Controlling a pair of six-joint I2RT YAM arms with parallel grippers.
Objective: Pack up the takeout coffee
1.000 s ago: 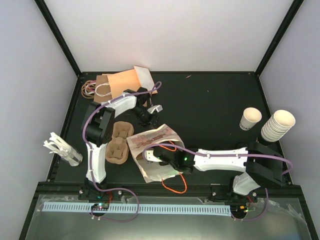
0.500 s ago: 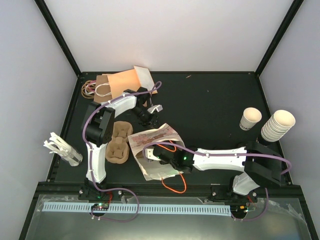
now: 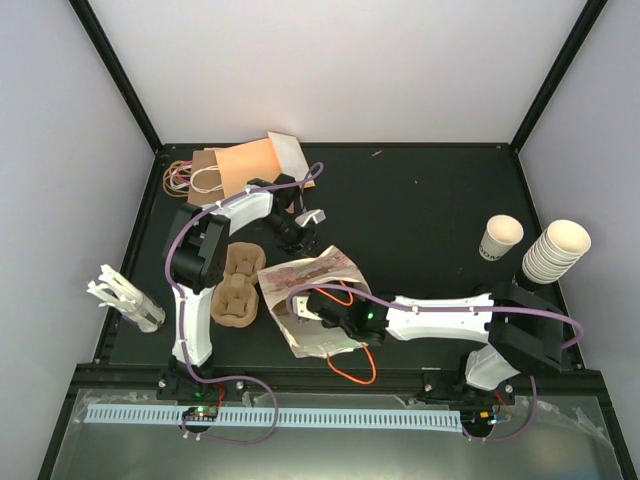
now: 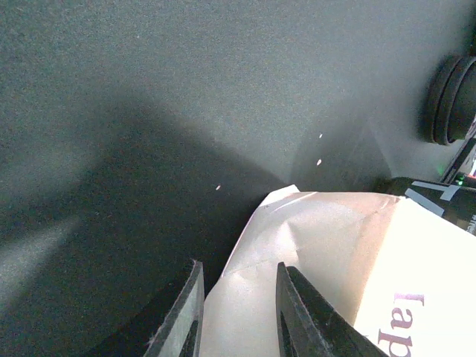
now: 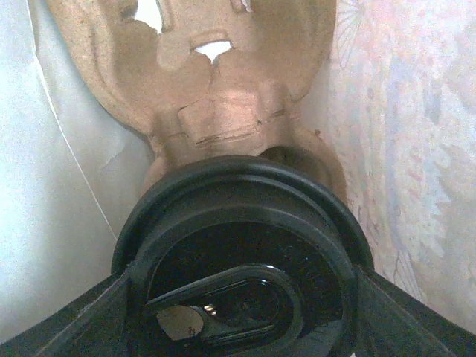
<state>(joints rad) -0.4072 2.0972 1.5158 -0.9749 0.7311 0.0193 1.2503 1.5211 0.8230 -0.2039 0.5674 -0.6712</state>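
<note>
A white paper bag (image 3: 318, 268) with pink print lies on its side mid-table. My left gripper (image 3: 296, 236) is at its far rim; in the left wrist view the bag's paper (image 4: 335, 238) fills the gap between the fingers (image 4: 190, 312), so it is open at the bag. My right gripper (image 5: 242, 286) reaches inside the bag. It is shut on the takeout coffee, of which only the black sip lid (image 5: 238, 216) shows; the cup's side is hidden. Just past the lid lies a brown pulp cup carrier (image 5: 216, 82).
A second pulp carrier (image 3: 236, 285) lies left of the bag. An open cream cup with dark print (image 3: 500, 238) and a stack of nested cups (image 3: 555, 250) stand at the right. Flat bags with handles (image 3: 240, 168) lie at the back left, clear plastic pieces (image 3: 125, 298) at the left edge.
The right arm has barely moved, and the bag has shifted a little to the right. The left gripper has barely moved.
</note>
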